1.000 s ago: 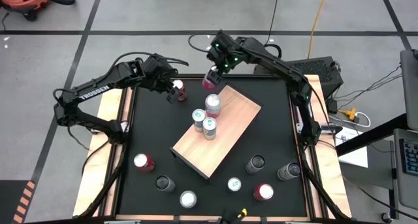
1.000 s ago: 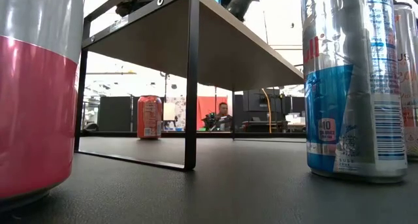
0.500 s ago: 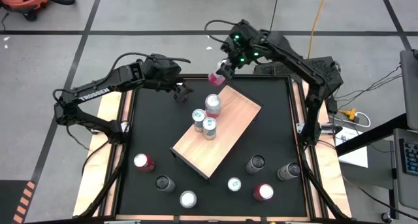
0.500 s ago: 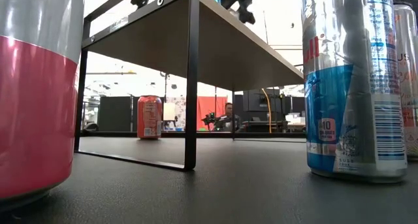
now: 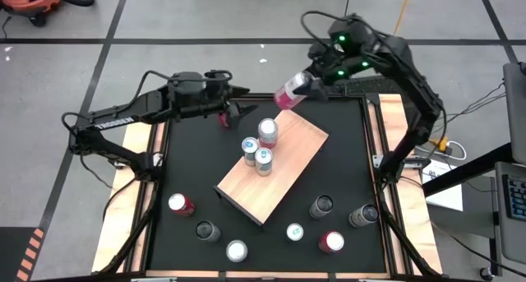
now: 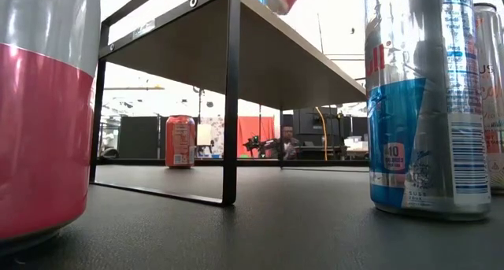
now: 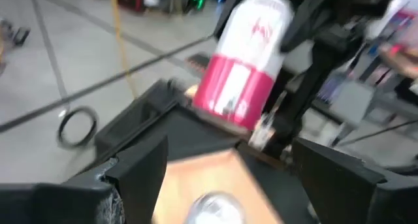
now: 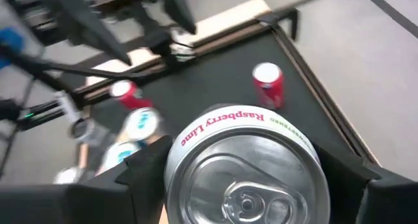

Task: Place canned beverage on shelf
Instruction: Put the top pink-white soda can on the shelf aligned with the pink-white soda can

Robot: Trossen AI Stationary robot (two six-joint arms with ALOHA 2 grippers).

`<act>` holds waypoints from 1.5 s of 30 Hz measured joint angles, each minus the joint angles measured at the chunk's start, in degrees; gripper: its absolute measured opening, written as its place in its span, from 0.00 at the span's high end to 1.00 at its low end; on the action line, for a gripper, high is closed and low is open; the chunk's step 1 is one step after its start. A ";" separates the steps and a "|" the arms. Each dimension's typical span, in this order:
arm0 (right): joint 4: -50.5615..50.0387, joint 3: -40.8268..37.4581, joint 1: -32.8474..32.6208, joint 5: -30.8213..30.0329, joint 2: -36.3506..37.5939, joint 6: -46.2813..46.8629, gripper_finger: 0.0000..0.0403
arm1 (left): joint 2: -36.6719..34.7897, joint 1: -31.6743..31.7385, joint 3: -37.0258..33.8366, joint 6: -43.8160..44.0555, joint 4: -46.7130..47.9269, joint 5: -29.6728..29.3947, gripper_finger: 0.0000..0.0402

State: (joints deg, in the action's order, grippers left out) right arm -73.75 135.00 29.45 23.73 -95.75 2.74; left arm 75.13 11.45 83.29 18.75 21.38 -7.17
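Right claw point(image 5: 306, 84) grips pink can point(image 5: 289, 91) — aloft.

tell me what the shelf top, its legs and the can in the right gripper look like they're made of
Shelf top: light tan wood, matte, with visible grain; solid or veneer is unclear. Its legs: thin black bars, likely painted metal, with a slight sheen. The pink-and-white can held by the right gripper: likely aluminium, given its shiny silver pull-tab lid and printed glossy wall.
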 joint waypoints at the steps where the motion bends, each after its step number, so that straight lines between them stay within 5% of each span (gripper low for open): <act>1: -0.06 0.00 0.00 1.41 0.55 -0.65 0.33 | 0.23 -0.84 0.04 0.01 -1.57 -0.52 0.19; 6: -1.10 0.00 -0.07 7.96 2.65 -4.23 0.33 | 2.17 -5.01 -0.02 -1.46 -9.52 -3.34 0.19; 13: -4.61 0.02 -1.01 8.13 3.57 -4.41 0.32 | 6.08 -8.16 -0.02 -1.28 -17.44 -6.52 0.19; 31: -6.28 0.02 -4.97 3.20 3.37 22.27 0.32 | 9.45 -8.78 0.39 -6.65 -21.85 -7.88 0.19; 39: -5.44 0.02 -6.63 -1.72 3.37 31.72 0.32 | 9.42 -8.82 0.41 -8.78 -20.72 -6.04 0.02; 45: -2.58 0.02 -8.51 -5.04 3.19 36.34 0.32 | 9.58 -8.80 0.41 -13.67 -20.36 -3.31 0.02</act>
State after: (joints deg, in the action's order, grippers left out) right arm -76.34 135.02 20.95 18.69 -92.56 39.08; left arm 84.71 2.66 83.70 5.09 1.03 -10.48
